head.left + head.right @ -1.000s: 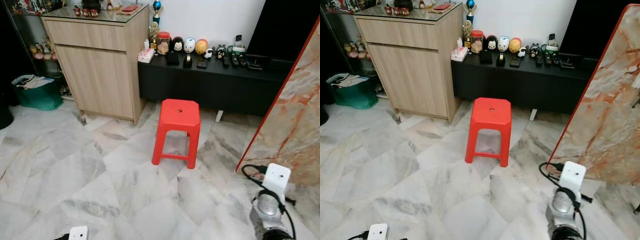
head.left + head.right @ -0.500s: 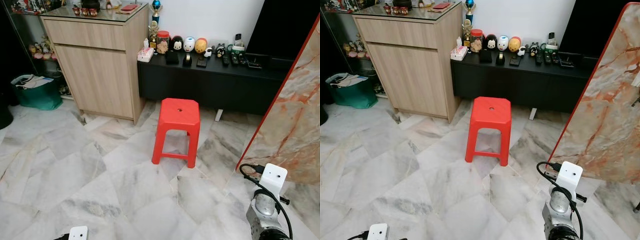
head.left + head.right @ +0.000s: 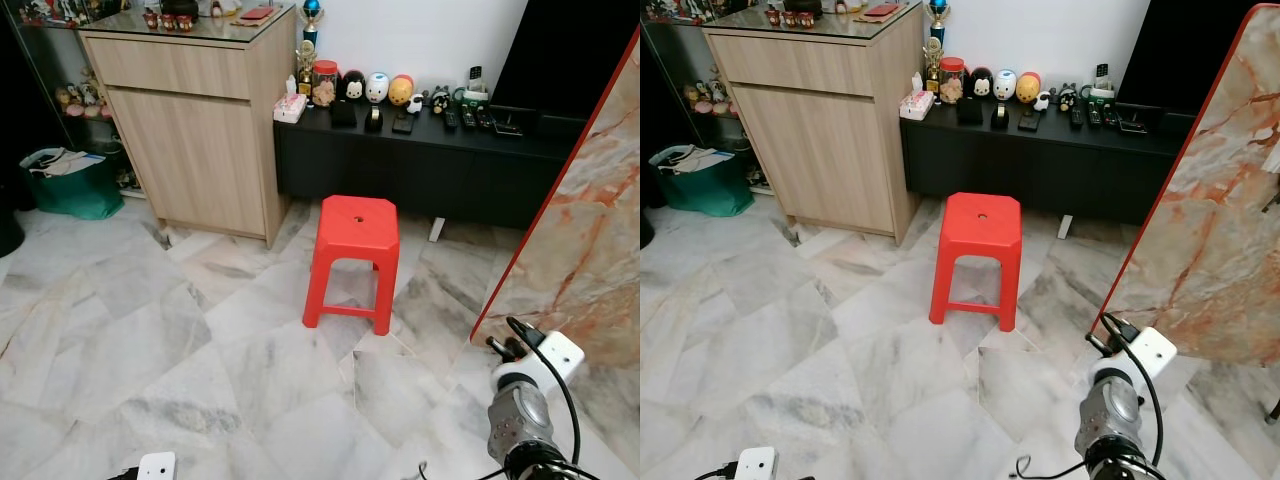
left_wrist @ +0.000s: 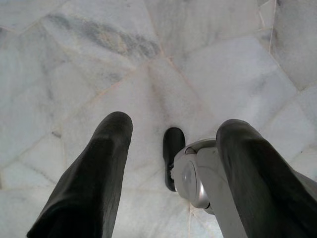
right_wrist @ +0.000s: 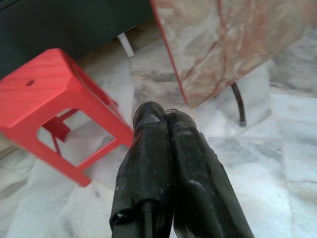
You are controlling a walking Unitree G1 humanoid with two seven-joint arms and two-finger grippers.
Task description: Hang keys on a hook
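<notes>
My right arm (image 3: 520, 415) rises from the lower right edge, its white wrist camera (image 3: 556, 353) beside the marble slab. In the right wrist view my right gripper (image 5: 162, 113) is shut, its fingers (image 5: 148, 148) pressed together with nothing showing between them, and it points at the floor between the red stool (image 5: 49, 94) and the slab. My left gripper (image 4: 173, 124) hangs low and open over the marble floor, above my own foot (image 4: 173, 153). Its white wrist camera (image 3: 157, 466) shows at the bottom edge.
A red plastic stool (image 3: 355, 255) stands mid-floor. Behind it is a black low console (image 3: 430, 160) with figurines and remotes, and a wooden cabinet (image 3: 195, 130) stands to its left. A red-edged marble slab (image 3: 585, 240) leans at the right, and a green bag (image 3: 65, 185) sits far left.
My right wrist has turned and sunk a little: its white camera box has swung to the right, toward the slab. The stool and furniture have stayed put.
</notes>
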